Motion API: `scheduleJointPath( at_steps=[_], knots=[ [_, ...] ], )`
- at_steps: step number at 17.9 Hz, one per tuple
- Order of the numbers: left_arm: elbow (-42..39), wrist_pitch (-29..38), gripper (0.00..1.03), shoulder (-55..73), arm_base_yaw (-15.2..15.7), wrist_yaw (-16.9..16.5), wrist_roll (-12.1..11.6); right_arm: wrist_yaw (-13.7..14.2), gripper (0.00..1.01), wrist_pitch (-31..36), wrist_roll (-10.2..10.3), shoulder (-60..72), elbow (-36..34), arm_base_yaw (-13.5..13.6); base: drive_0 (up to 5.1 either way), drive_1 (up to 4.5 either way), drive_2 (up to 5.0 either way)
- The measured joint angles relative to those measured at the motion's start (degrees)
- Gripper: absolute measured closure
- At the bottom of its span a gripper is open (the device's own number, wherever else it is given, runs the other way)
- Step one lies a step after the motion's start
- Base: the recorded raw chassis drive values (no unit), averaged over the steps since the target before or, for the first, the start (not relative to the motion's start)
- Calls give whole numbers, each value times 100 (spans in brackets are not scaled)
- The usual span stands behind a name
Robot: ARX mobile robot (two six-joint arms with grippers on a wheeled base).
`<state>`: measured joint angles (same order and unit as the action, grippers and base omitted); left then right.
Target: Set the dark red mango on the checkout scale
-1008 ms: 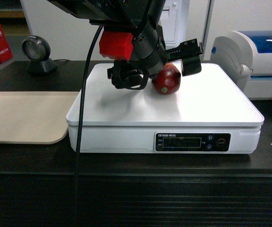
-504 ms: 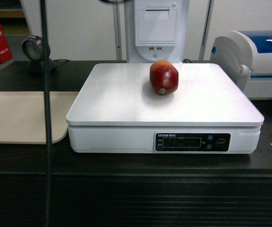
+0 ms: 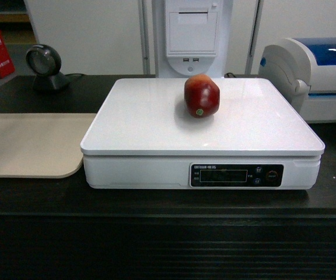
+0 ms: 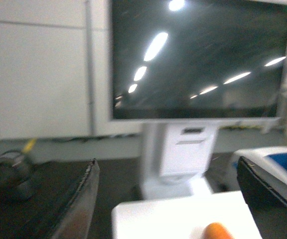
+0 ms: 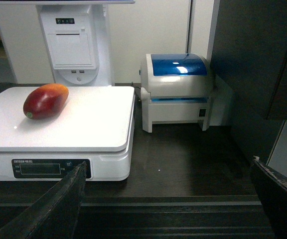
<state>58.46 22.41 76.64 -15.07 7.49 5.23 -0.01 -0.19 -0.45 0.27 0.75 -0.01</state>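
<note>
My left gripper [image 4: 166, 199] is spread wide with nothing between its fingers; in its wrist view the two dark fingers frame a blurred scene of a big dark screen on a white stand, and only the orange tip of the dark red mango [image 4: 217, 232] peeks in at the bottom edge, below and clear of the fingers. My right gripper [image 5: 168, 199] is likewise wide apart and empty, hanging off to the right of the scale [image 5: 98, 127] over the dark counter.

In the head view neither arm shows at all. The dark red mango [image 3: 202, 95] lies on the white platter of the scale [image 3: 156, 125], toward the back and a little right of centre, its small round sticker facing me, nothing touching it. The scale sits on the checkout [image 3: 168, 245], with a beige tray [image 3: 28, 143] just beside it on the left and a white-and-blue printer [image 3: 314, 70] near its right rear corner.

I judge the placing step done: the fruit rests on the platter by itself, and it looks settled. The display strip on the front is too dim for me to read. What remains, I think, is only to keep both arms clear of the platter so nothing leans on it during weighing.
</note>
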Motion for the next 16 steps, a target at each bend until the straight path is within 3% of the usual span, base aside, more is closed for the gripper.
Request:
scheduleJointPath(
  at_steps=[1, 2, 4, 8, 13, 14, 16],
  knots=[
    [-909, 13, 36, -688, 393, 243, -256, 2, 3, -2, 0, 0, 0, 0, 0, 0, 0],
    [-1482, 249, 47, -1029, 638, 275, -319, 0, 3, 0, 0, 0, 0, 0, 0, 0, 0],
    [-2490, 649, 71, -1534, 732, 66, -417, -2, 3, 0, 0, 0, 0, 0, 0, 0, 0],
    [-3434, 977, 101, -2024, 896, -146, -417, 0, 3, -2, 0, 0, 0, 0, 0, 0, 0],
    [-4256, 1156, 101, -2669, 1082, -310, -437, -2, 3, -2, 0, 0, 0, 0, 0, 0, 0],
    [-4435, 1152, 101, -2820, 1259, -616, -444, 0, 3, -2, 0, 0, 0, 0, 0, 0, 0],
    [-4743, 1126, 101, -3176, 1550, -682, -442, 0, 3, 0, 0, 0, 0, 0, 0, 0, 0]
  ],
)
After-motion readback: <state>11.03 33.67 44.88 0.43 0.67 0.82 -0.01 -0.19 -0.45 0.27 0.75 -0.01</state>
